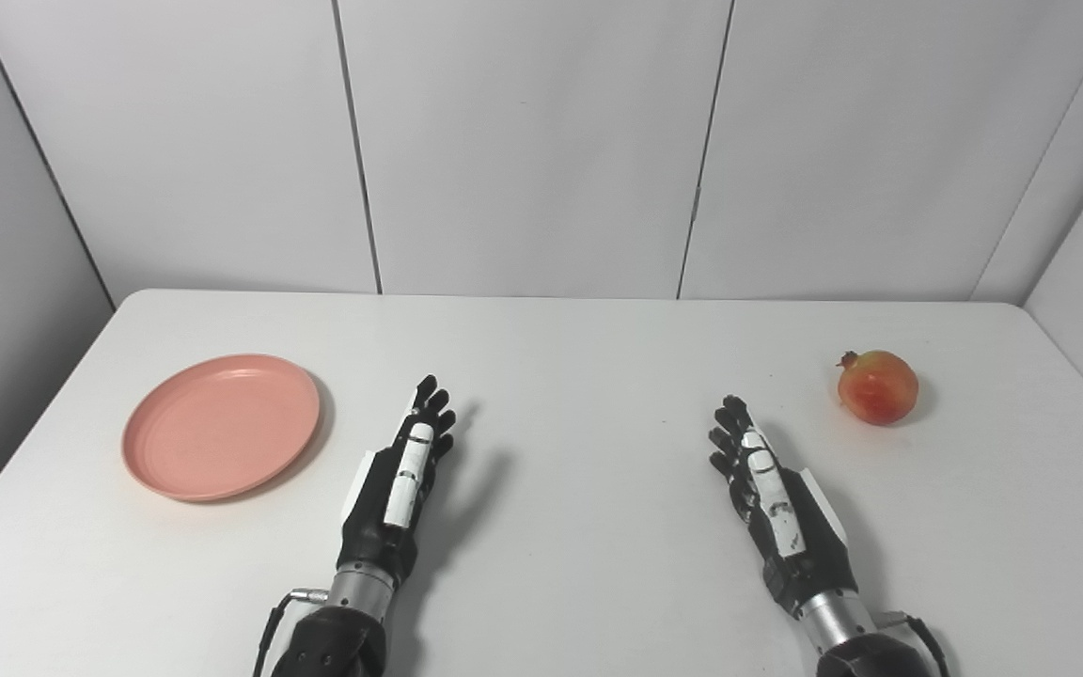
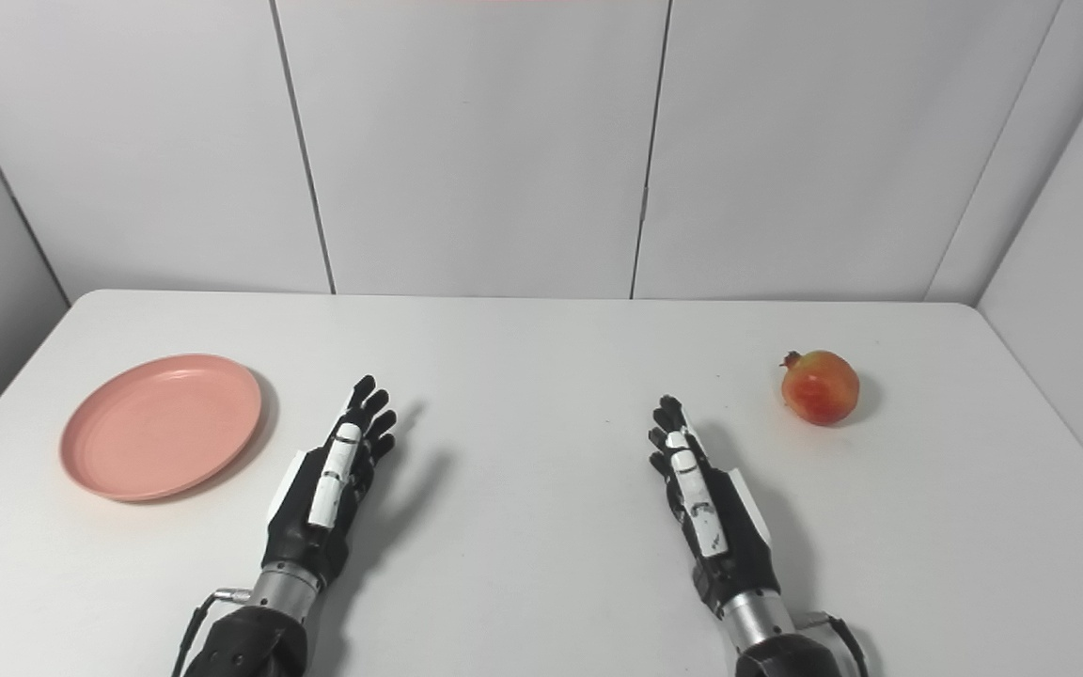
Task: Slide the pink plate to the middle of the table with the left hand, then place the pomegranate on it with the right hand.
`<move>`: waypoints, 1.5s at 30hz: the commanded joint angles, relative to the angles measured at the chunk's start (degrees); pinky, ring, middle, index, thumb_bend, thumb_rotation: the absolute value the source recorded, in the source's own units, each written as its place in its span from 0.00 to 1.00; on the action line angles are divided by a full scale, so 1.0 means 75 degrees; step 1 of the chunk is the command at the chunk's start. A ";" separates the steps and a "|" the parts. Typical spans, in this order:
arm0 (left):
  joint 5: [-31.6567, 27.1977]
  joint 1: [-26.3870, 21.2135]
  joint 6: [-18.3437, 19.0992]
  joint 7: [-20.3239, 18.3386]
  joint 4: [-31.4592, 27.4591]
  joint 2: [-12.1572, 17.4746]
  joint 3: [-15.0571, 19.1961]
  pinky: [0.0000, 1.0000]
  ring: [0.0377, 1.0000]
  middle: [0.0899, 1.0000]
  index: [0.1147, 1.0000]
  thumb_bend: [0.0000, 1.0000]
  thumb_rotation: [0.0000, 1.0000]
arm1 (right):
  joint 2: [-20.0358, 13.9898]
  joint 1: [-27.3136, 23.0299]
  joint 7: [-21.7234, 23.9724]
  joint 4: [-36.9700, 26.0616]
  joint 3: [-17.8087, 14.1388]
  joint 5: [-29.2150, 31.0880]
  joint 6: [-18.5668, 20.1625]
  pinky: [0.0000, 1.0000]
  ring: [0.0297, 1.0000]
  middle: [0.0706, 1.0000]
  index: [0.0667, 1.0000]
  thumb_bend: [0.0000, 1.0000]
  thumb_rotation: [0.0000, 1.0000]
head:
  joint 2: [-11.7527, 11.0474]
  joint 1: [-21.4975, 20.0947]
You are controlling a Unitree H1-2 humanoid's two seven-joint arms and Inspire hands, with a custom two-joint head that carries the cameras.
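The pink plate (image 1: 221, 426) lies flat on the white tabletop (image 1: 560, 376), close to the left edge and about midway between the near and far edges. Nothing rests on it, and its shallow rim shows all the way round. It is well away from the middle of the tabletop.

The pomegranate (image 1: 878, 386) sits on the opposite side, near the right edge and at roughly the same depth as the plate. It is red with yellowish patches, and its small crown points toward the left. It touches only the tabletop.

Between these two, nearer the front edge, are both robot hands. The left robot hand (image 1: 400, 480) is just right of the plate but clear of it, with a strip of bare tabletop between them. Its fingers stretch forward, slightly spread, and it grasps nothing. The right robot hand (image 1: 767, 489) is to the left of and nearer than the pomegranate, apart from it. Its fingers likewise reach forward, released and empty. Both hands cast soft shadows on the surface to their right. Whether either one rests on the tabletop or hangs just above it cannot be told.

Behind the far edge stand plain white wall panels (image 1: 532, 141).
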 commanded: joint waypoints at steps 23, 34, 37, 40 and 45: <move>0.0040 0.0053 -0.0023 -0.0016 0.0186 0.0046 -0.0024 0.98 0.98 0.99 0.99 0.39 1.00 | 0.0016 -0.0136 -0.0029 0.0028 0.0002 -0.0061 -0.0057 1.00 0.99 1.00 1.00 0.25 1.00 | -0.0009 0.0016; 0.0093 0.0034 -0.0153 0.0052 0.0356 -0.0066 -0.0068 0.97 0.97 0.99 0.99 0.40 1.00 | -0.0087 -0.0184 0.0165 0.0333 -0.0055 0.0087 -0.0435 1.00 1.00 1.00 1.00 0.26 1.00 | -0.0265 0.0599; 0.0219 0.0046 -0.0108 0.0152 0.0398 -0.0173 -0.0147 0.97 0.97 0.98 0.98 0.40 1.00 | -0.0193 -0.0135 0.0234 0.0344 -0.0099 0.0163 -0.0450 1.00 1.00 1.00 1.00 0.26 1.00 | -0.0491 0.1253; 0.0349 0.0027 -0.0119 0.0243 0.0485 -0.0281 -0.0216 0.97 0.96 0.98 0.98 0.40 1.00 | -0.0286 -0.0080 0.0302 0.0304 -0.0155 0.0244 -0.0412 1.00 1.00 1.00 1.00 0.25 1.00 | -0.0597 0.1521; 0.0541 -0.0066 -0.0292 0.0416 0.0760 -0.0436 -0.0312 0.95 0.96 0.98 0.98 0.37 1.00 | -0.0403 -0.0080 0.0401 0.0458 -0.0241 0.0326 -0.0608 1.00 1.00 1.00 1.00 0.22 1.00 | -0.0872 0.2041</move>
